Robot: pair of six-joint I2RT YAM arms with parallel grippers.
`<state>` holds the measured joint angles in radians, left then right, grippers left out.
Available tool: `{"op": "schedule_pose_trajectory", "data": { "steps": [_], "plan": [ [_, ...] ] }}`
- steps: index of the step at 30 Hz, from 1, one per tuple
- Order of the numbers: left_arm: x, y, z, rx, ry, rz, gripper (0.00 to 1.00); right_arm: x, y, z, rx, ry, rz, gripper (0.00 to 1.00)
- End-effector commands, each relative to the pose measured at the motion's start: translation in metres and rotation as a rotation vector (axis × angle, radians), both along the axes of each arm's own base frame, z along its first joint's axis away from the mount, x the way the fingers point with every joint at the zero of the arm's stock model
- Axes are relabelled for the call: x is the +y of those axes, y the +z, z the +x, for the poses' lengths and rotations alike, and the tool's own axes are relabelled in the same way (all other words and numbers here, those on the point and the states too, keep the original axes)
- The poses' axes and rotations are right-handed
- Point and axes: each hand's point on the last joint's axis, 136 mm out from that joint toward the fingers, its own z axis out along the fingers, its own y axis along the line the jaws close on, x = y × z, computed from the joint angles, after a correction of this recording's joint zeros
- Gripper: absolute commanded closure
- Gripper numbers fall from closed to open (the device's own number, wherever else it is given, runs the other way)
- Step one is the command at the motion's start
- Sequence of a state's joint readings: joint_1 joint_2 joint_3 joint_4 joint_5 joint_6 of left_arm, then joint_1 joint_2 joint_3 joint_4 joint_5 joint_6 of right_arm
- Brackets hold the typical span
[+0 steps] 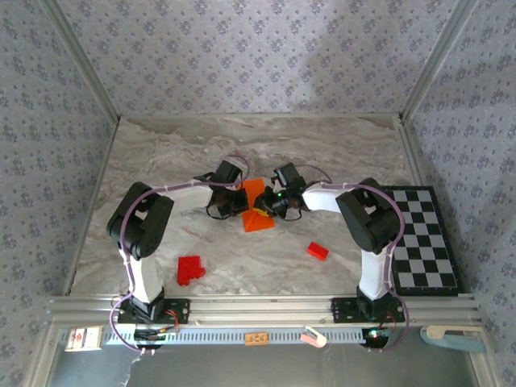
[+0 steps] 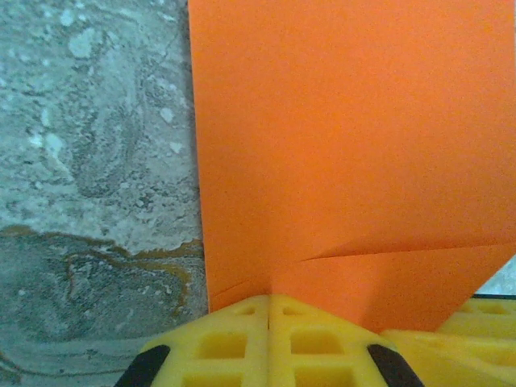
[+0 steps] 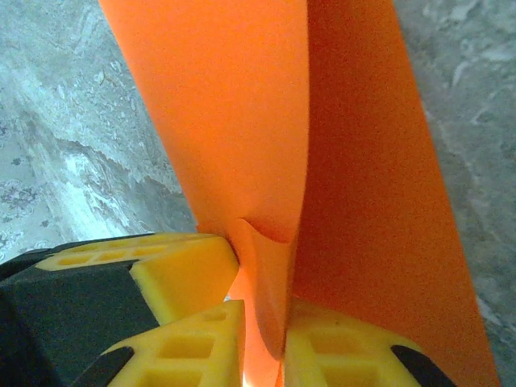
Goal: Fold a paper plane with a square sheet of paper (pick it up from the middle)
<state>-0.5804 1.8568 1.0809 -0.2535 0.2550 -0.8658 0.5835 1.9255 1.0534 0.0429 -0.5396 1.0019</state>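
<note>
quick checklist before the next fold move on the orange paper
1. Is the square sheet of paper between both arms' tips: ok.
2. Is the left gripper shut at the sheet's edge: ok; real grip on it: cannot tell.
3. Does the right gripper straddle a raised fold: ok; firm pinch: cannot tell.
4. Is the sheet untorn where visible: ok.
5. Are the red blocks apart from the sheet: ok.
</note>
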Motion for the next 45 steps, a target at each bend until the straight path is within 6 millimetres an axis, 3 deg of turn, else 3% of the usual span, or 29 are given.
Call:
{"op": "schedule_pose_trajectory", "data": {
  "steps": [1, 6, 9, 17, 23, 27, 32, 38, 41, 45],
  "plan": [
    [0.012, -0.001, -0.005, 0.027, 0.014, 0.026, 0.95, 0.006, -0.002, -0.002, -0.018, 0.042, 0.008, 0.83],
    [0.009, 0.024, 0.001, -0.006, 0.005, -0.021, 0.93, 0.004, -0.003, 0.000, -0.044, 0.052, -0.019, 0.91],
    [0.018, 0.042, 0.006, -0.037, 0.033, -0.056, 0.87, 0.003, 0.009, 0.007, -0.112, 0.061, -0.028, 0.95],
    [0.050, 0.105, 0.015, -0.176, 0.108, -0.270, 0.49, 0.003, 0.085, 0.029, -0.373, 0.105, 0.068, 0.99],
    [0.033, 0.164, 0.012, -0.304, 0.038, -0.534, 0.19, 0.003, 0.147, 0.041, -0.475, 0.084, 0.260, 0.99],
    [0.027, 0.182, 0.011, -0.345, 0.022, -0.624, 0.06, 0.006, 0.178, 0.048, -0.503, 0.072, 0.385, 0.98],
    [0.018, 0.194, 0.009, -0.353, -0.013, -0.697, 0.05, 0.009, 0.200, 0.050, -0.502, 0.072, 0.479, 0.98],
    [0.011, 0.204, 0.011, -0.363, -0.045, -0.744, 0.10, 0.015, 0.209, 0.045, -0.463, 0.087, 0.531, 0.96],
    [0.009, 0.212, 0.013, -0.384, -0.055, -0.764, 0.17, 0.017, 0.211, 0.042, -0.446, 0.098, 0.548, 0.96],
    [0.008, 0.218, 0.013, -0.401, -0.059, -0.781, 0.33, 0.018, 0.210, 0.042, -0.430, 0.099, 0.560, 0.95]
  ]
}}
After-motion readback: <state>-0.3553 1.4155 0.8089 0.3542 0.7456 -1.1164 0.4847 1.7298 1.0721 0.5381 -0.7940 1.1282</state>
